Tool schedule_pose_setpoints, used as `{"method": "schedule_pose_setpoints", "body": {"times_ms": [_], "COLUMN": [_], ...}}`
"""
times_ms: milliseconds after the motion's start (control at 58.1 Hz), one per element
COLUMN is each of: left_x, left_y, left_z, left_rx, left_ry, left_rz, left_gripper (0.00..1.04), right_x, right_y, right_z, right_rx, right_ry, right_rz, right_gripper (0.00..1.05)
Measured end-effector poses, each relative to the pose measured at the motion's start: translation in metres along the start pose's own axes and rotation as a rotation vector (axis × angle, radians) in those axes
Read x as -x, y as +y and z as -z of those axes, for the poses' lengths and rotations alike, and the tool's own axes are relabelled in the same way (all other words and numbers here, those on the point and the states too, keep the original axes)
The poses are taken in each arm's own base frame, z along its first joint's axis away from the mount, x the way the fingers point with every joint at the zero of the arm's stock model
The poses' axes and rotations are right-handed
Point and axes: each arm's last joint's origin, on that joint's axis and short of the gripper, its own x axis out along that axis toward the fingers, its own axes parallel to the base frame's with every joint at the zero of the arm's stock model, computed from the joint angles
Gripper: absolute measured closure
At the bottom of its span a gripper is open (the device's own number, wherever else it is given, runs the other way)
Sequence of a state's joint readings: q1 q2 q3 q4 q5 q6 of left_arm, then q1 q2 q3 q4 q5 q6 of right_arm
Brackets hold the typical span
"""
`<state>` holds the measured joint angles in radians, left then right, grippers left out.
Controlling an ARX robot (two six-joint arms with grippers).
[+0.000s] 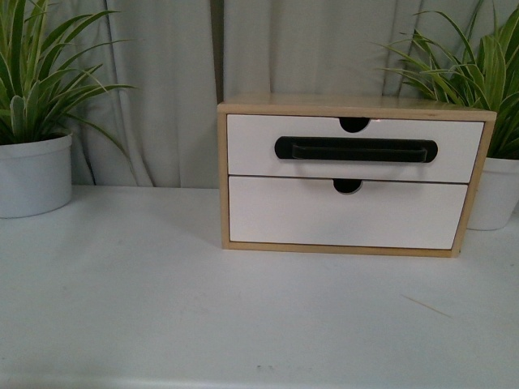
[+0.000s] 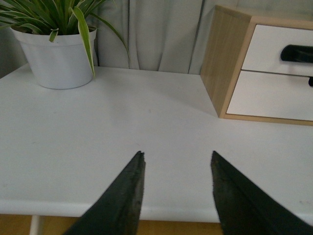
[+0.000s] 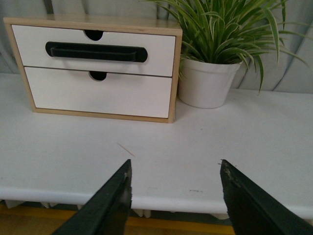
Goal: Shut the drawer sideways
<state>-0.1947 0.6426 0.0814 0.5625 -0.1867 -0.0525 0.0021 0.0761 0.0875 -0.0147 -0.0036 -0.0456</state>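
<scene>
Left gripper (image 2: 177, 154) first: jaws spread wide apart, dark fingers (image 2: 132, 196) hanging over the near edge of the white table (image 2: 98, 127), bare tabletop showing in the gap. Right gripper (image 3: 175, 162), same story: jaws parted, fingers (image 3: 112, 200) above the table's front lip, well short of the cabinet. Neither arm shows in the front view. Out from there, the light-wood cabinet (image 1: 357, 105) stands on the table at roughly 1 o'clock from the middle of the front view, back near the grey curtain (image 1: 162, 81). The drawer (image 1: 354, 170) fills its upper slot, white front facing the robot, black bar handle (image 1: 355, 149) running across its middle, half-round notch (image 1: 354, 124) cut into the top edge at 12 o'clock above the handle. Whether it is pushed fully home, I cannot tell. Directly below, at 6 o'clock, sits the plain lower drawer front (image 1: 345, 219). One potted plant (image 1: 32, 174) stands at 9 o'clock, well apart from the cabinet; the other potted plant (image 1: 495, 194) at 3 o'clock, just beside the cabinet's side.
</scene>
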Motion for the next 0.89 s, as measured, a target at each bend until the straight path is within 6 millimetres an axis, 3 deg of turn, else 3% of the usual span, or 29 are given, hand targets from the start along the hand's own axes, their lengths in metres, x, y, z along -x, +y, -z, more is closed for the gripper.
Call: {"method": "schedule_pose_setpoints", "body": {"times_ms": [224,258,430,516,894], "left_x": [0.011,0.012,0.017,0.02,0.03], "left_y": [0.01,0.01,0.022,0.023,0.023], "left_z": [0.007,0.008,0.013,0.012,0.012], "left_rx": [-0.035,-0.037,-0.044,-0.044,-0.045], "left_ry": [0.009,0.007,-0.001,-0.008,-0.011], "left_rz": [-0.003,-0.004,-0.01,-0.008,-0.007], "left_gripper": [1.01,1.0,1.01,1.01,1.01], "right_x": [0.0,0.0,0.001,0.0,0.0], "right_y": [0.0,0.0,0.0,0.001,0.001], "right_z": [0.006,0.007,0.012,0.021,0.021], "right_rx": [-0.027,-0.027,-0.029,-0.029,-0.03], "right_ry": [-0.002,-0.002,-0.009,0.0,-0.002], "right_rz": [0.0,0.0,0.002,0.002,0.002], "right_gripper": [0.98,1.04,1.03,1.03,1.03]}}
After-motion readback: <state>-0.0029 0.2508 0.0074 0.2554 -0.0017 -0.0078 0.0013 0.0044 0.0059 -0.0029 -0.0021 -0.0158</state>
